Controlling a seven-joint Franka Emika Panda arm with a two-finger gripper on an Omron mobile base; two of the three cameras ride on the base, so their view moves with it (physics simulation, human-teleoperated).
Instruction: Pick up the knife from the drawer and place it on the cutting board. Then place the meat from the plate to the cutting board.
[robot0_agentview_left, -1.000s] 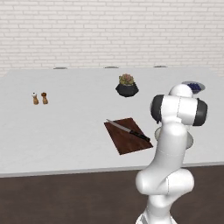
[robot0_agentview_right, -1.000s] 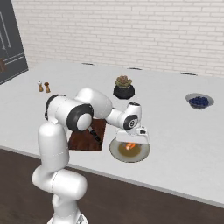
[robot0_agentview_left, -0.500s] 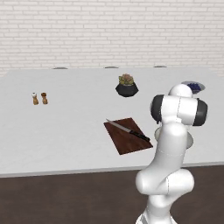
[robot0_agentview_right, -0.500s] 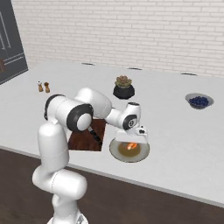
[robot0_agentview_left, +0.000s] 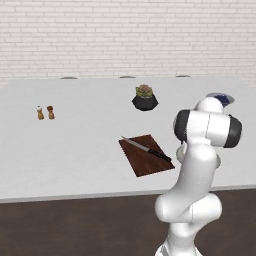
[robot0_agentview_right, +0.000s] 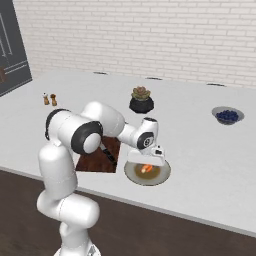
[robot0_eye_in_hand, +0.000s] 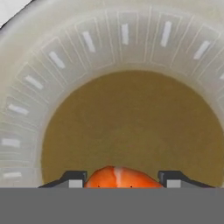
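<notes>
The round plate (robot0_agentview_right: 163, 176) lies on the counter just right of the cutting board (robot0_agentview_right: 91, 163), close to the front edge. My gripper (robot0_agentview_right: 147, 164) reaches straight down into the plate. In the hand view the orange-pink meat (robot0_eye_in_hand: 118, 176) sits on the tan centre of the plate (robot0_eye_in_hand: 65, 52), and my gripper (robot0_eye_in_hand: 121, 179) is shut on the meat, its fingertips (robot0_eye_in_hand: 74, 179) against both sides. The knife (robot0_agentview_left: 147, 148) lies diagonally on the cutting board (robot0_agentview_left: 142, 164), black handle toward the arm. The drawer is out of view.
A black pot with a plant (robot0_agentview_right: 141, 101) stands behind the board. A light grey bowl of dark blue berries (robot0_agentview_right: 227, 116) sits at the far right. Two small shakers (robot0_agentview_left: 45, 113) stand at the far left. The counter's front edge runs just below the plate.
The fingers have drawn in from wide apart onto the meat. The arm has moved a little; the plate, board and knife have stayed in place.
</notes>
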